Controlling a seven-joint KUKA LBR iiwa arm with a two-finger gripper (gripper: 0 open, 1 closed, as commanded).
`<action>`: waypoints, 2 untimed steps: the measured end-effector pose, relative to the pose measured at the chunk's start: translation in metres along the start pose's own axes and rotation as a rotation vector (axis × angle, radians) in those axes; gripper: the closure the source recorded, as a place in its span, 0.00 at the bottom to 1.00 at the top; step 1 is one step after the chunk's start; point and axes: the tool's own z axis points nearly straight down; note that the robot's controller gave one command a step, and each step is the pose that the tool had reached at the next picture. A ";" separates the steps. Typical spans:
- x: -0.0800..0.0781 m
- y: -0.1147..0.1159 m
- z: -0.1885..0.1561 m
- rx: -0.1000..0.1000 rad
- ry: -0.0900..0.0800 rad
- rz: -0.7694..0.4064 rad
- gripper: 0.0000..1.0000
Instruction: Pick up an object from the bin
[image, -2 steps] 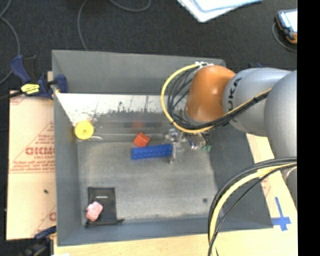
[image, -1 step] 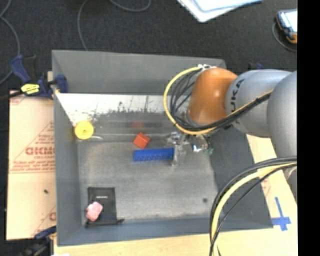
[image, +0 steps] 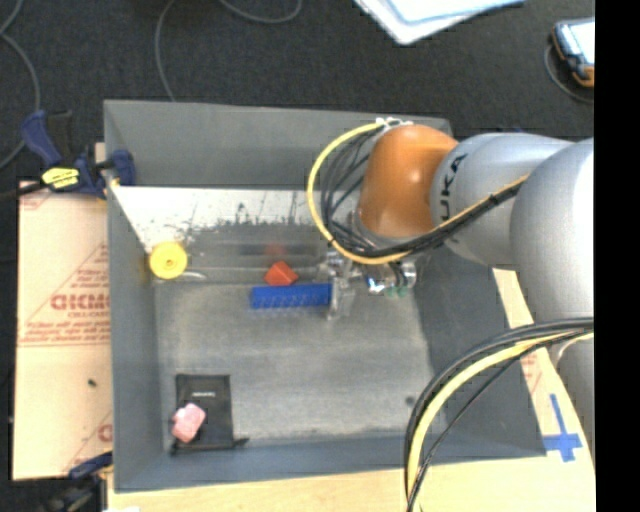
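Blue toothed plastic bar (image: 290, 297) lies just beside the hand (image: 338, 298); can't tell how open, so centre over it first.

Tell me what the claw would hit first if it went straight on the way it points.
The claw points down by the right end of the blue toothed bar. It would probably meet that end first, or else the bin floor just beside it; depth is unclear from above.

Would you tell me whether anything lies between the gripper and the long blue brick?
Nothing visible does: the gripper is at the blue brick's right end. The small orange block lies beside the brick, not between them.
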 end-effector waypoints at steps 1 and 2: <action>0.018 -0.016 0.000 -0.002 0.015 -0.045 1.00; 0.018 -0.016 0.000 -0.002 0.015 -0.045 1.00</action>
